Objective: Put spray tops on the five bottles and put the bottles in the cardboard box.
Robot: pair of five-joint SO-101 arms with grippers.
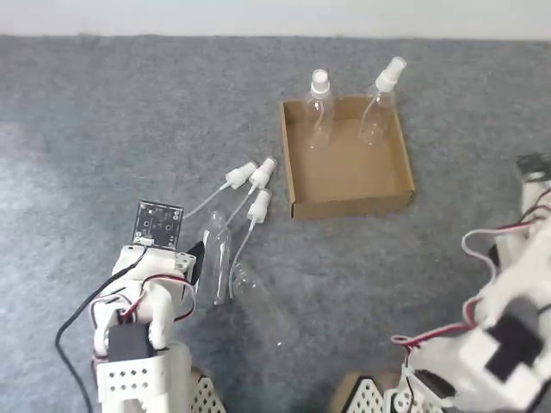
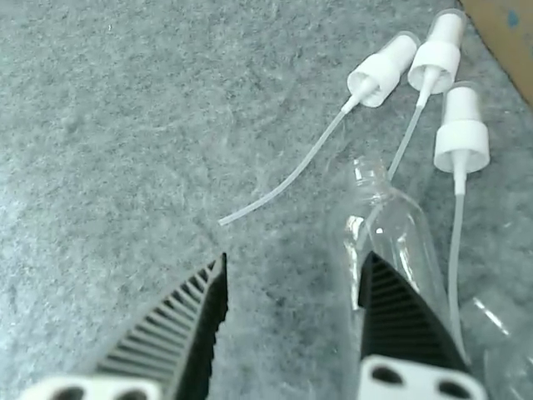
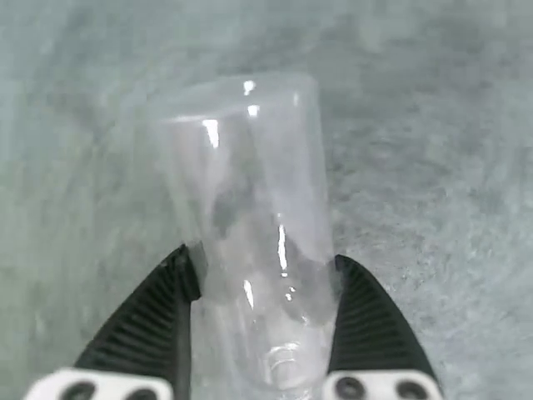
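Cardboard box [image 1: 349,200] sits on grey carpet [image 1: 112,112]. One capped bottle [image 1: 319,110] and a second capped bottle [image 1: 379,105] stand inside it against the far wall.

Three spray tops [image 1: 261,175] lie on the carpet just beside the box, tubes trailing toward the arms.

High view has the first bare bottle [image 1: 215,254] lying next to the left gripper [image 1: 196,262], and the second bare bottle [image 1: 265,305] lying slanted just beyond it. The right arm [image 1: 504,344] is well apart at the table's near edge.

Left wrist view adds detail. The left gripper [image 2: 296,260] has its fingers spread wide with only carpet between them. The first bare bottle [image 2: 391,225] lies partly under one finger, neck toward the spray tops [image 2: 460,137].

The right wrist view alone shows the right gripper [image 3: 266,262] with its fingers pressed on either side of the held bottle [image 3: 250,192], a clear, uncapped one.

Writing: a blue mark on the box corner [image 2: 508,21], unreadable.
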